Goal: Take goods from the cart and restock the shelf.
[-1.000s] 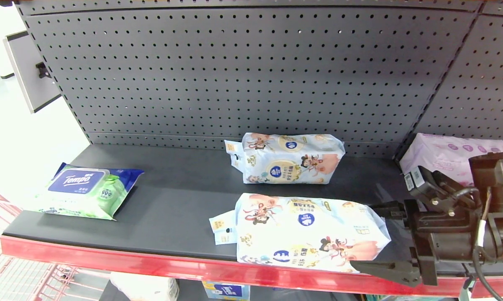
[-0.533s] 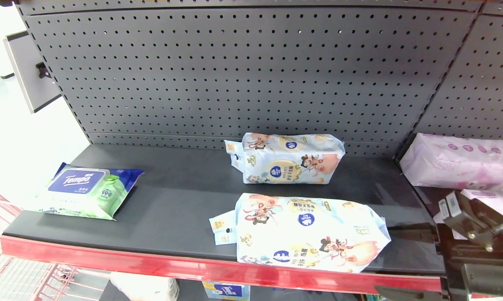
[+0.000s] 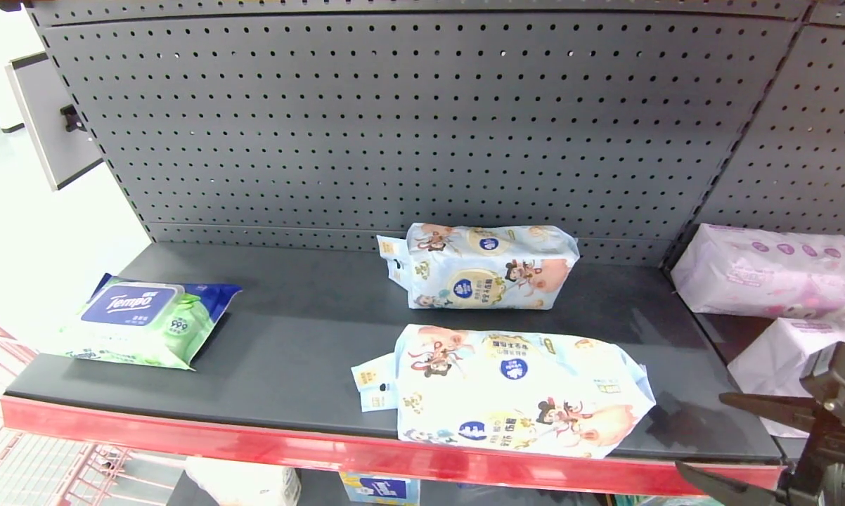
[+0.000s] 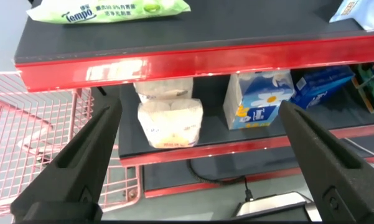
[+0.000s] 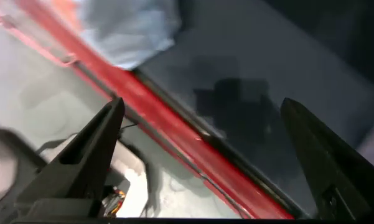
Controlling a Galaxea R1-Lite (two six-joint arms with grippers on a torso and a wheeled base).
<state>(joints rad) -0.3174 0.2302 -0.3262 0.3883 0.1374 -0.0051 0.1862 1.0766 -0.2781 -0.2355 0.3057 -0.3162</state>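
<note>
Head view: right gripper [image 3: 701, 431] sits at lower right of frame, just off the front right corner of the shelf [image 3: 289, 337], jaws wide apart, nothing between them. The left gripper [image 4: 200, 106] shows in its wrist view, jaws also wide apart and empty, facing the shelf's red front edge [image 4: 193, 59] with the lower shelf [image 4: 236, 140] beyond. 3 packs lie flat on the shelf, all apart from both grippers. The green wipes pack [image 3: 145, 320] is at centre left, near the front left corner. The rear cartoon pack [image 3: 482, 267] is at frame centre, close to the pegboard [image 3: 394, 126]. The front cartoon pack [image 3: 521, 390] is at lower centre, its near side out to the red edge and its right end near the right gripper but not touching. 2 pink packs [image 3: 767, 270] lie on the adjoining bay at right of frame. The pink wire cart [image 3: 15, 457] shows at lower left, beside the shelf. On the lower shelf stand a white roll pack [image 4: 170, 121] and a blue-white carton [image 4: 258, 99], side by side.
</note>
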